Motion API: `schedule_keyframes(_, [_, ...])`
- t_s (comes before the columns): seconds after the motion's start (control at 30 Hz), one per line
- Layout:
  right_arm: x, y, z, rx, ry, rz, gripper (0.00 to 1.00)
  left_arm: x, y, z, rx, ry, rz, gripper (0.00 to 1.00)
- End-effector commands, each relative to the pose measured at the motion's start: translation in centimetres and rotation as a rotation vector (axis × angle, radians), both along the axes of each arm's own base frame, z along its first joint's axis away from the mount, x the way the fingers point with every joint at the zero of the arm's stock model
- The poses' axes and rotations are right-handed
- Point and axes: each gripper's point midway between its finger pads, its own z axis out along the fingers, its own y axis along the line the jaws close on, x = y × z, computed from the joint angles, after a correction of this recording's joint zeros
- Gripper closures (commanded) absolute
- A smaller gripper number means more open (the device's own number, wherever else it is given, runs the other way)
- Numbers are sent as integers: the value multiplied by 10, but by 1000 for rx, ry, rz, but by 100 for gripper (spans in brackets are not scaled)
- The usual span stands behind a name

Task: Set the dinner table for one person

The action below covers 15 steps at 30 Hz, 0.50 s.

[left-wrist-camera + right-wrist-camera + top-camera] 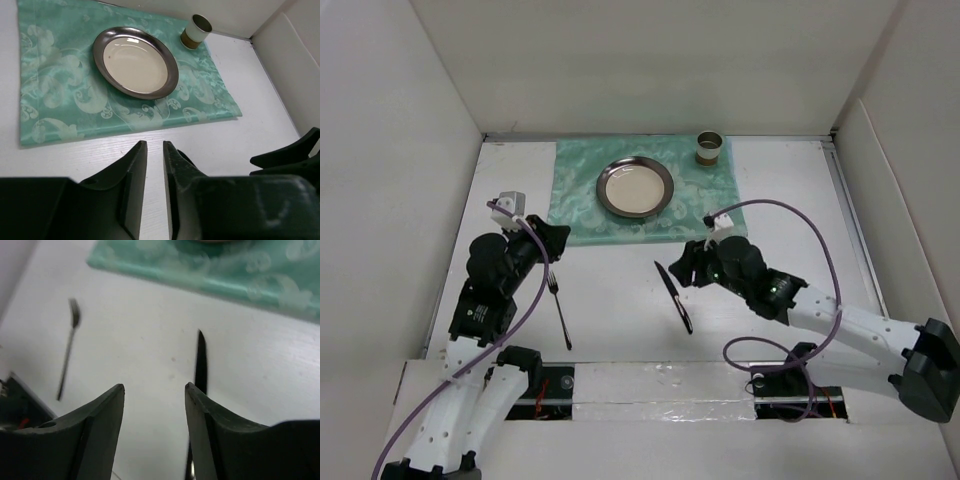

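Observation:
The white dinner table (pixel 620 330) carries a green patterned cloth (pixel 575 195) at the back, with a metal-rimmed plate (pixel 635 187) on it. A small cup (pixel 709 148) stands at the cloth's far right corner. A fork (pixel 558 305) lies on the bare table at front left. A black knife (pixel 675 295) lies at front centre. My left gripper (pixel 557 240) hovers just beyond the fork's tines, closed to a narrow slit and empty (pixel 155 145). My right gripper (pixel 682 265) is open and empty (pixel 154 387), with the knife (pixel 201 360) below its fingers.
White panels wall the table on the left, back and right. The left wrist view shows the plate (pixel 135 62), the cup (pixel 196 31) and the cloth (pixel 55 90) ahead. The right wrist view shows the fork (pixel 67 352) to the left. Purple cables loop over both arms.

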Motion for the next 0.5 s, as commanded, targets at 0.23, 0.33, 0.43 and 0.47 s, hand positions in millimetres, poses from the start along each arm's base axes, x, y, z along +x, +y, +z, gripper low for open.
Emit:
schedule_keyframes(0.23, [-54, -27, -119, -619, 220, 26, 43, 3, -5, 12, -9, -43, -30, 79])
schedule_keyframes(0.33, [-51, -20, -123, -603, 212, 29, 43, 5, -2, 10, 0, -34, -14, 78])
schedule_keyframes(0.43, [-49, -19, -131, -636, 226, 25, 44, 3, -4, 11, -6, -40, -27, 78])
schedule_keyframes(0.47, [-49, -19, -134, -644, 229, 25, 44, 3, -4, 13, -6, -42, -22, 78])
